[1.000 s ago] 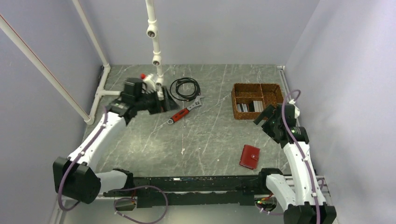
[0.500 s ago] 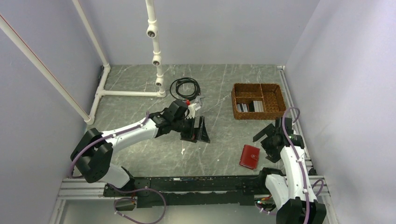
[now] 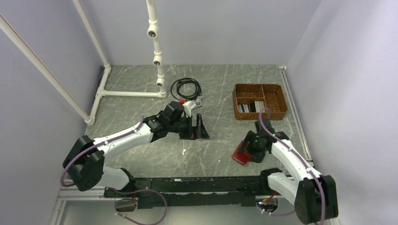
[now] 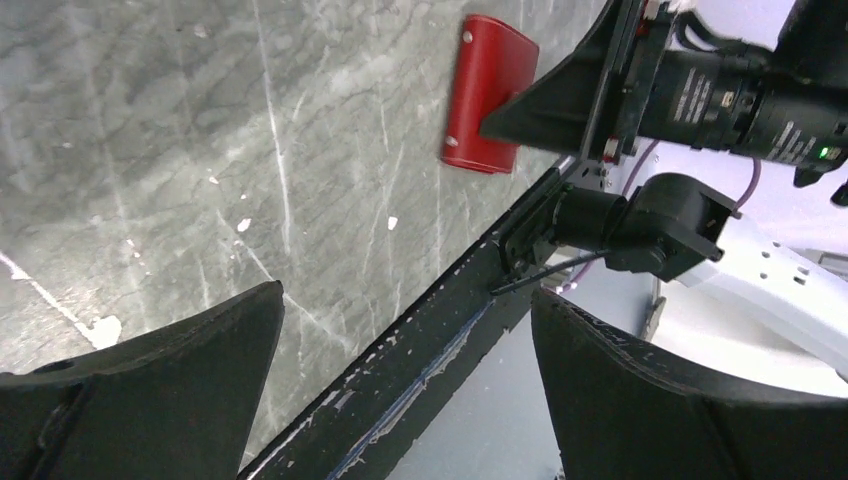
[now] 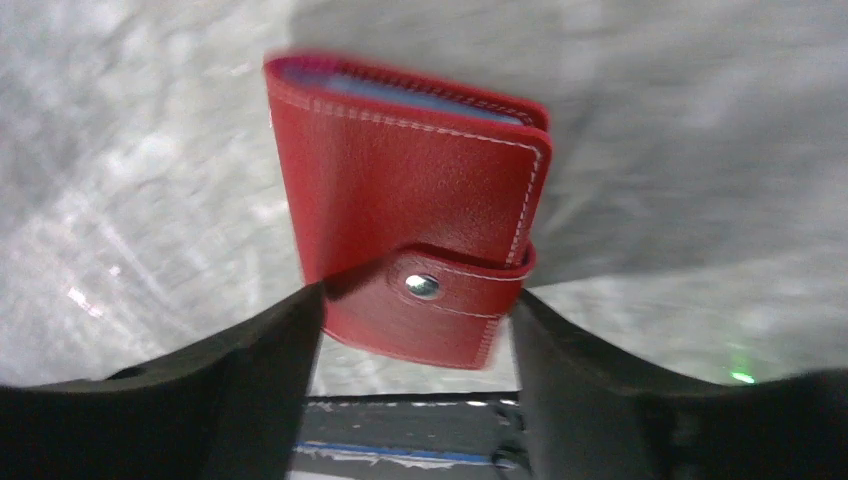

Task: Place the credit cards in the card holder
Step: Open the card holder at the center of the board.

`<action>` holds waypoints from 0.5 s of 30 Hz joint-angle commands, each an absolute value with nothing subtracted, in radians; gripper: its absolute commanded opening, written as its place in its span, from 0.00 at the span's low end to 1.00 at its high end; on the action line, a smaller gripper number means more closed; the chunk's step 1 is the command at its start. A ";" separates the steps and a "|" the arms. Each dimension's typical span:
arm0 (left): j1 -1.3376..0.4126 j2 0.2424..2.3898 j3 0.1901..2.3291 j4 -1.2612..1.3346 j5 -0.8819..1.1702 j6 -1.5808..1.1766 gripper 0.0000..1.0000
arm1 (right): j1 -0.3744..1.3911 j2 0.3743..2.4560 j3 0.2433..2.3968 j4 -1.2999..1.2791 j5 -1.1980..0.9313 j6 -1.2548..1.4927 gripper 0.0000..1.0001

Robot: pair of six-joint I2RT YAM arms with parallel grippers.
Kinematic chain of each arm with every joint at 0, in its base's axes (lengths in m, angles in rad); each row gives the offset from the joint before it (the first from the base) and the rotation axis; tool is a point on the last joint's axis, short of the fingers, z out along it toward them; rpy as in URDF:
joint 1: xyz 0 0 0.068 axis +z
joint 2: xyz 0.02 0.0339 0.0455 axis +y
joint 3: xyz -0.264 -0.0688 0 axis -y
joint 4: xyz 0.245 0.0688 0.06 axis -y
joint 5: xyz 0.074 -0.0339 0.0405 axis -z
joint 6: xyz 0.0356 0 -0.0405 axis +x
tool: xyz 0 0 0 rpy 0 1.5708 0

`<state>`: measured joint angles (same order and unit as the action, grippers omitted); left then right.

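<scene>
Seen from above, the right gripper [image 3: 246, 150] covers part of the card holder [image 3: 238, 156], leaving its red left side showing. In the right wrist view the holder's top edge is smeared by blur; the pale blue strip there may be a card or lining. Whether the fingers [image 5: 250, 370] press its sides cannot be told. The credit cards [image 3: 251, 107] in the wicker basket [image 3: 259, 86] are too small to count. The left gripper [image 4: 405, 295] runs off the lower frame edge.

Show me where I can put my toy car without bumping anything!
Bare stone lies between the black cable and the wicker basket, and nearer, between the left gripper and the card holder. It's crowded at the card holder, where the right gripper straddles it, and where the left gripper hangs close to the cable.
</scene>
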<state>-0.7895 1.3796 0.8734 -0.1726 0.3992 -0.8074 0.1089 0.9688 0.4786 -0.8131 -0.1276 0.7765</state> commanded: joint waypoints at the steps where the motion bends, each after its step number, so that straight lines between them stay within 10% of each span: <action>1: -0.777 1.324 0.853 -0.232 0.294 -0.801 0.99 | 0.361 1.034 0.473 -0.505 -0.222 0.945 0.57; 6: -0.666 1.269 0.730 -0.156 0.331 -0.869 0.95 | 0.613 1.267 0.665 -0.383 -0.141 0.909 0.57; 15: -0.616 1.463 0.849 -0.102 0.510 -0.795 0.97 | 0.500 1.157 0.567 -0.388 -0.138 0.856 0.72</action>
